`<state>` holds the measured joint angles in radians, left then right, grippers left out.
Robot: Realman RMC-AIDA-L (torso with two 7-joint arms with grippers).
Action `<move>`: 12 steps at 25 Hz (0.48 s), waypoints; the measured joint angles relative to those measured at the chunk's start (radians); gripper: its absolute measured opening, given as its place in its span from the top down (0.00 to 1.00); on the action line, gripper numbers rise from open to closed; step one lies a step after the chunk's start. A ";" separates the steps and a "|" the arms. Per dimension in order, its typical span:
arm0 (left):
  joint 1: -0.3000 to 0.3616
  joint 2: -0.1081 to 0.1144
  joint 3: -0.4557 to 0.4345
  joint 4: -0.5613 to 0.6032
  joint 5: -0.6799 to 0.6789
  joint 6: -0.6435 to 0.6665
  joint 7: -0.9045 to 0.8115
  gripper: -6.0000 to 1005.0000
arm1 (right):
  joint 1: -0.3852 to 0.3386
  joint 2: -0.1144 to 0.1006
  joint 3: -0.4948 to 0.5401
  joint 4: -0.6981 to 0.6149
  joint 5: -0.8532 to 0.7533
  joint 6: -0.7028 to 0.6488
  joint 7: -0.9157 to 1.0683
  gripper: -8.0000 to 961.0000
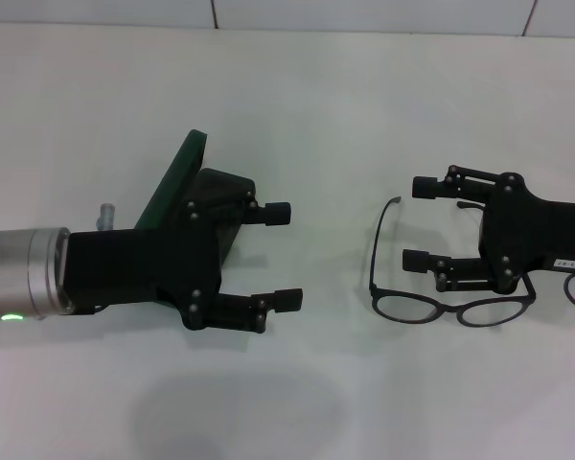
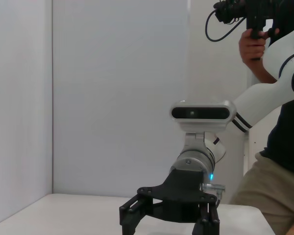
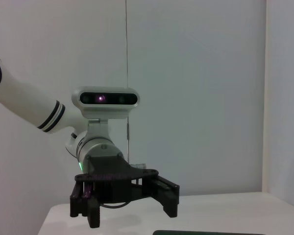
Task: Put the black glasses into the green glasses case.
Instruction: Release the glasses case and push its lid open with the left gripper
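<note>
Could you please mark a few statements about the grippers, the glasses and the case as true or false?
1. The thin black-framed glasses lie on the white table, outside the case. True.
2. The left gripper is shut on the glasses. False: it is open, near the case, holding nothing.
3. The right gripper is open, above the glasses. True.
4. The dark green hard-shell glasses case sits on the robot's right side. False: it is on the left, partly hidden by the left gripper.
5. The glasses have their temple arms folded flat. False: one arm is extended.
</note>
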<state>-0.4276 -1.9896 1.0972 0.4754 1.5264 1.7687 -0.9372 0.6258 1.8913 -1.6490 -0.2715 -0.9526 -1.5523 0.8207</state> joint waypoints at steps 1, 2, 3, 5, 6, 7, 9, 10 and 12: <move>0.000 0.000 -0.001 0.000 0.000 0.000 0.000 0.12 | 0.000 0.000 0.000 0.000 0.000 0.000 0.000 0.15; 0.000 0.000 -0.001 0.000 0.000 0.000 0.001 0.12 | 0.000 0.000 0.000 0.000 0.000 0.000 0.000 0.15; 0.000 0.000 -0.001 0.000 0.000 0.000 0.001 0.12 | 0.000 0.000 0.000 0.000 0.000 0.000 0.000 0.15; 0.000 0.000 -0.002 0.000 0.000 0.000 0.001 0.12 | 0.000 0.000 0.000 0.000 0.000 0.000 0.000 0.15; 0.000 0.000 -0.002 0.000 0.000 0.000 0.001 0.12 | 0.000 0.000 0.000 0.000 0.000 0.000 0.000 0.15; -0.001 0.000 -0.003 0.000 0.000 0.000 0.001 0.12 | 0.000 0.000 0.000 -0.001 0.000 0.000 0.000 0.15; -0.002 0.000 -0.004 0.000 0.000 0.000 0.001 0.12 | 0.000 0.000 0.000 -0.001 0.000 0.001 0.000 0.15; -0.002 0.000 -0.006 0.000 -0.003 0.000 0.001 0.12 | 0.000 0.000 0.000 -0.001 0.000 0.002 0.000 0.15; -0.002 -0.002 -0.015 0.000 -0.016 0.000 0.000 0.12 | 0.000 0.000 0.002 -0.001 0.000 0.004 0.000 0.15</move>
<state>-0.4299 -1.9918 1.0819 0.4755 1.5101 1.7688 -0.9375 0.6259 1.8913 -1.6474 -0.2726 -0.9526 -1.5487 0.8207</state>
